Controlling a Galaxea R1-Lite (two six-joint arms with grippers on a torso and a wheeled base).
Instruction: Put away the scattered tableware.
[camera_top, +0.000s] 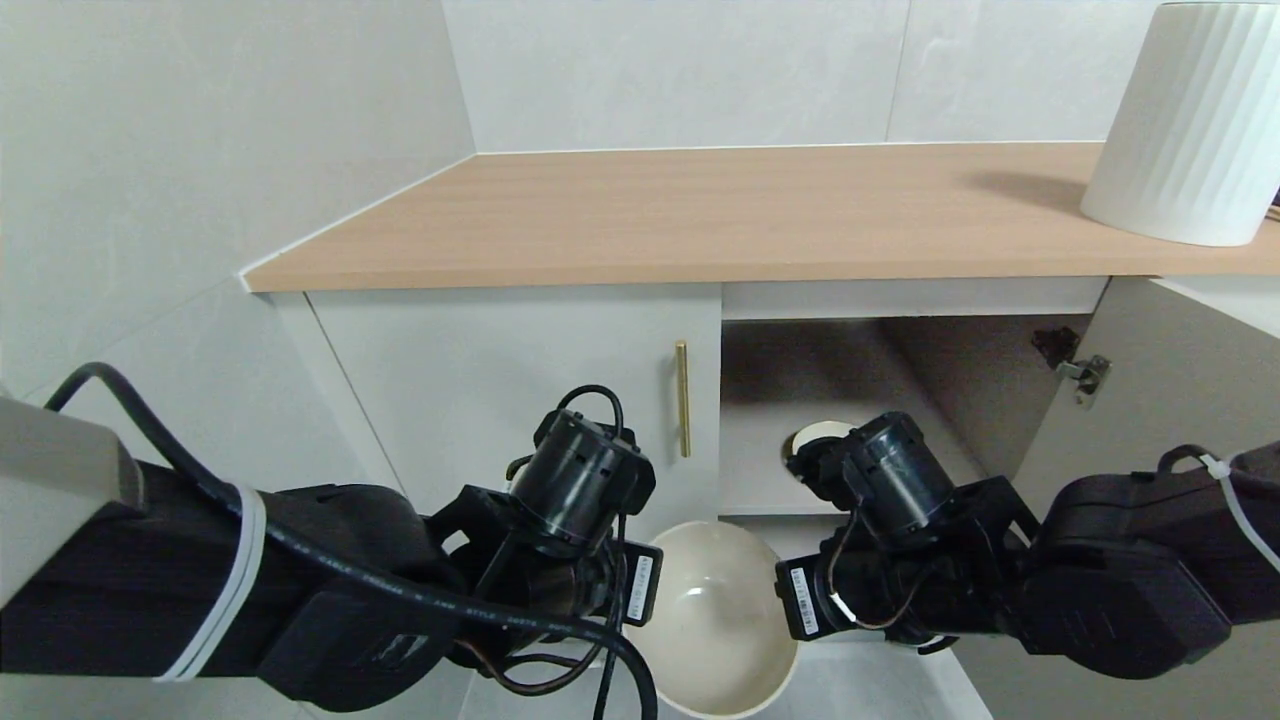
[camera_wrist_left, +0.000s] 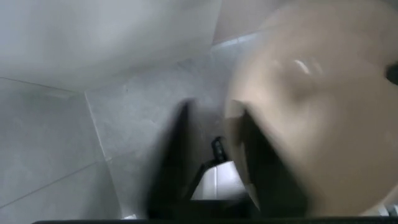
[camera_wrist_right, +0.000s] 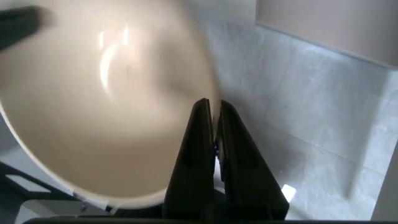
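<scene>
A cream bowl (camera_top: 712, 620) hangs low in front of the cabinet, between my two wrists. In the right wrist view my right gripper (camera_wrist_right: 213, 107) is shut, its fingers pinched on the rim of the bowl (camera_wrist_right: 112, 106). My left gripper (camera_wrist_left: 214, 127) is open. The rim of the bowl (camera_wrist_left: 311, 112) stands between its fingers, close against one finger and apart from the other. A second pale dish (camera_top: 812, 437) lies on the shelf inside the open cabinet (camera_top: 850, 370), partly hidden behind my right wrist.
The cabinet's left door (camera_top: 500, 390), with a brass handle (camera_top: 682, 398), is closed. The right door (camera_top: 1160, 390) swings open to the right. A white ribbed container (camera_top: 1190, 125) stands on the wooden countertop (camera_top: 700, 215). Grey floor tiles lie below.
</scene>
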